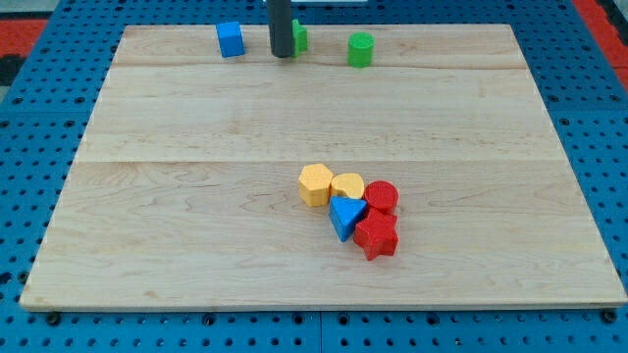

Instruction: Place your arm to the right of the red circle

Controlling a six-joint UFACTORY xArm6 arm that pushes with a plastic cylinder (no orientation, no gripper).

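The red circle (382, 196) lies in a cluster right of the board's centre, toward the view's bottom. It touches a yellow round block (347, 186) on its left and a red star-like block (376, 236) below it. My tip (282, 54) is near the view's top edge of the board, far up and to the left of the red circle. It stands between a blue cube (231, 39) on its left and a green block (298, 38) partly hidden behind the rod.
A yellow hexagon (315, 184) and a blue triangle (344, 217) belong to the same cluster. A green cylinder (360, 49) stands right of my tip near the top edge. The wooden board (177, 216) lies on a blue pegboard.
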